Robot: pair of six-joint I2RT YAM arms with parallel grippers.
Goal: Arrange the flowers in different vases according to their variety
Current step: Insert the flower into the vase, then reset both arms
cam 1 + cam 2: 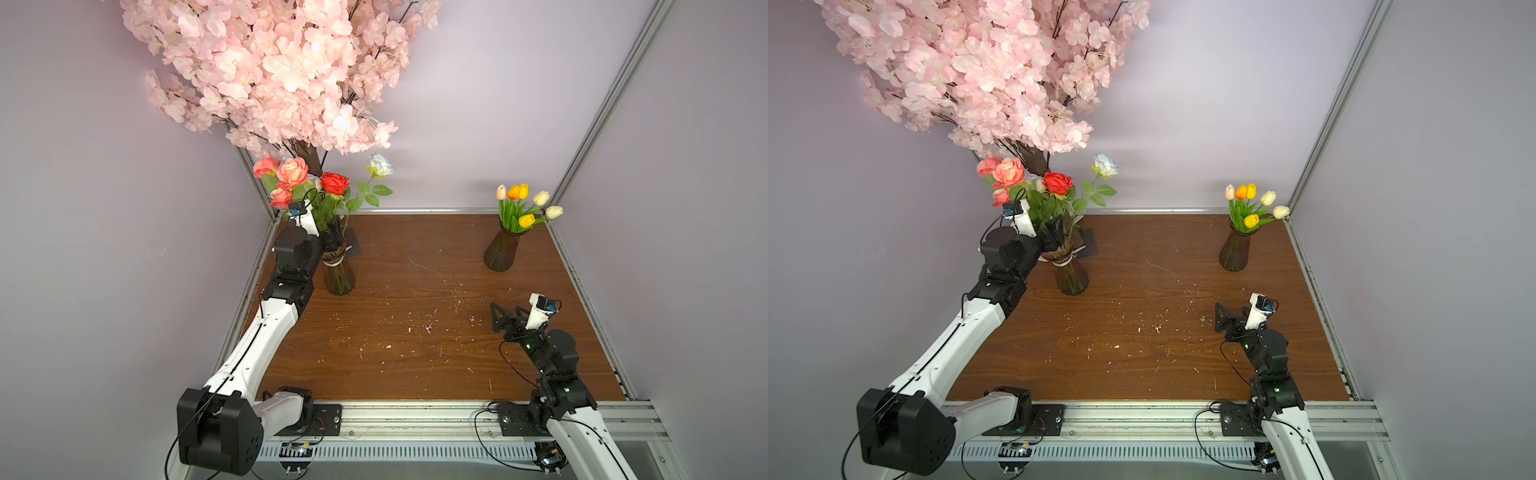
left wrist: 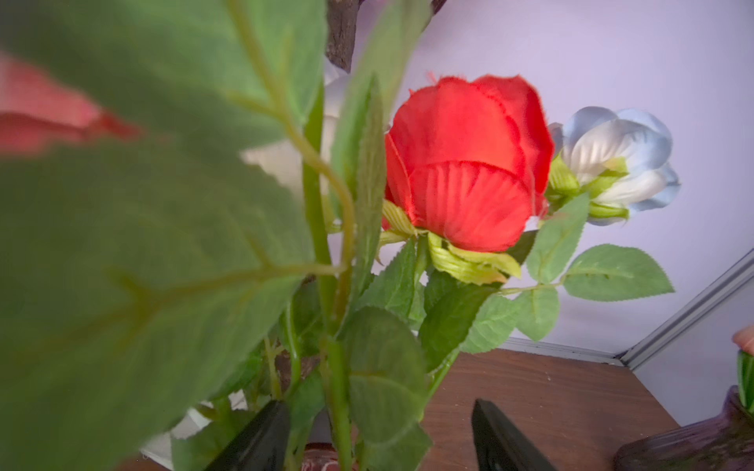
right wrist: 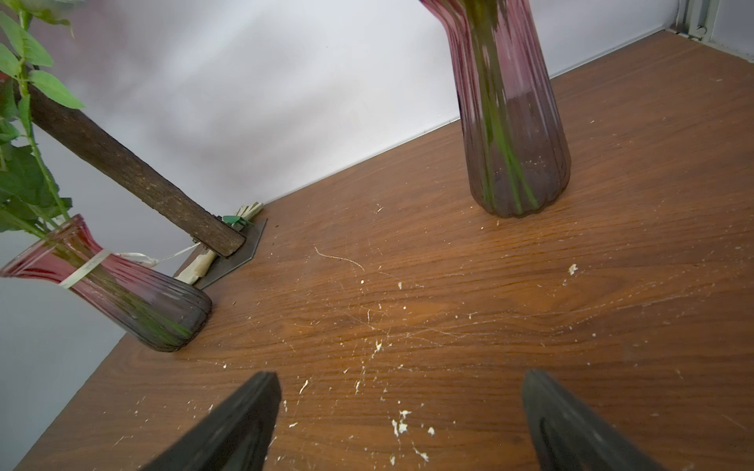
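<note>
Roses, pink, red and white: stood in the banded vase, just in front of the blossom tree.
Tulips: stood in the plain vase, well right of the tree.
Left claw: released, jaws spread among the roses, beside the tree.
Right claw: released, poised over the table, well apart from the tree.

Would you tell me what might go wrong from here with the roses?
1. The left gripper stands open astride a rose stem just above the banded vase; retreating askew could snag it and lift the rose or tip the vase.
2. The white rose leans far outward; a knock might spill it.
</note>
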